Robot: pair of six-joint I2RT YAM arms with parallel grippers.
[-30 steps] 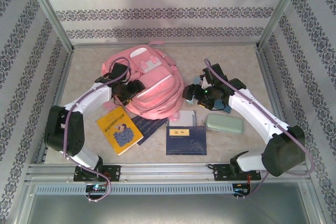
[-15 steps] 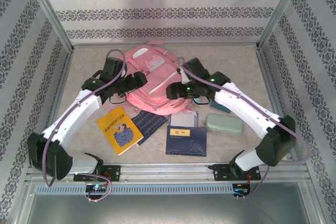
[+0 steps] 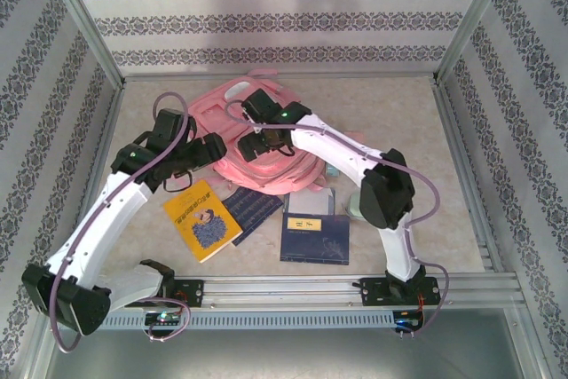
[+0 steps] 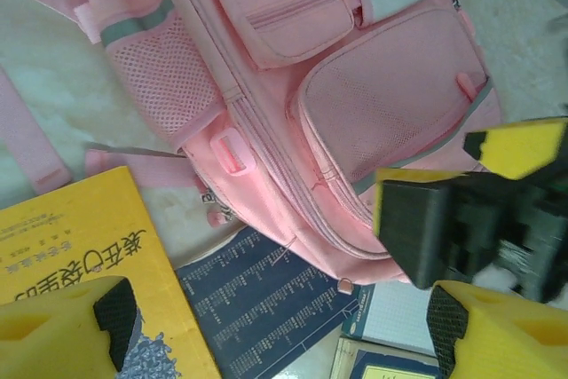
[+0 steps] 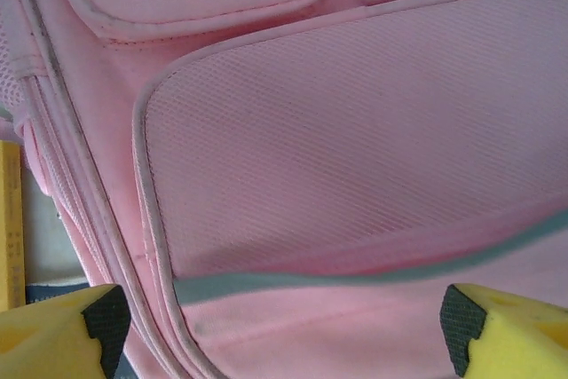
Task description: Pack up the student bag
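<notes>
The left pincer (image 4: 282, 315) is standing wide open, its yellow fingers (image 4: 53, 335) gripping nothing. It is hovering over the near left corner of the student bag (image 4: 293, 86). Below it a yellow book (image 4: 71, 237) and a dark blue booklet (image 4: 253, 299) are lying flat. The booklet's far edge is sitting tucked under the bag's bottom edge.

The right pincer (image 5: 282, 321) is also gaping wide and carrying nothing. It is hanging close above the bag's pink mesh pocket (image 5: 355, 130), and a grey band is running across the fabric between the two finger pads. Whether the pads are touching the cloth cannot be told.

From above, the two pincers are facing each other over the bag's near half. The left one is coming in from the left and the right arm is reaching across from the right. The bag is lying in the middle of the counter (image 3: 399, 122) toward the back wall, with its front pockets facing up and a pink strap (image 4: 27, 139) trailing off to the left. A blue notebook (image 3: 315, 237) is lying just right of the booklet, nearer the arm bases.
</notes>
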